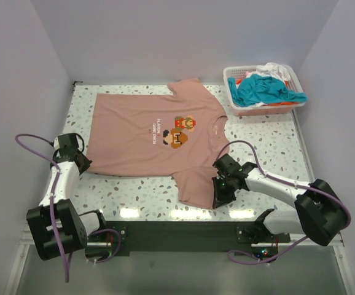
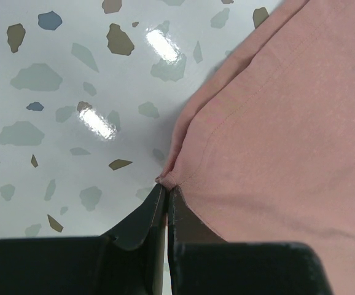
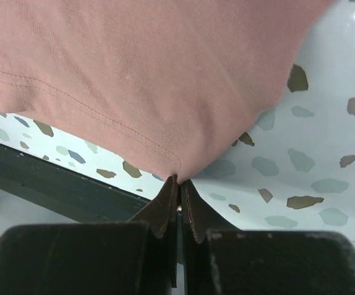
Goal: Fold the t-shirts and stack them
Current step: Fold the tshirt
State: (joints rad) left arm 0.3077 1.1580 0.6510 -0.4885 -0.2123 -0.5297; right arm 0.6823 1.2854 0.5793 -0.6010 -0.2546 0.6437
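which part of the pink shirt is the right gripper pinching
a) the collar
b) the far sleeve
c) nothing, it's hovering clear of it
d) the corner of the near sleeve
d: the right gripper is shut on the stitched corner of the pink t-shirt's near sleeve, while the left gripper pinches the bottom hem's near corner.

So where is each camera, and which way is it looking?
Top: high up behind the arms, looking down at the table, the shirt and the basket; both arms show, with the left gripper and right gripper at the shirt's near edge.
Left wrist: on the left arm, looking down along its shut fingers, which pinch a shirt corner.
Right wrist: on the right arm, looking down along its shut fingers, which pinch the sleeve.
Shared: all three see the shirt and the speckled table.
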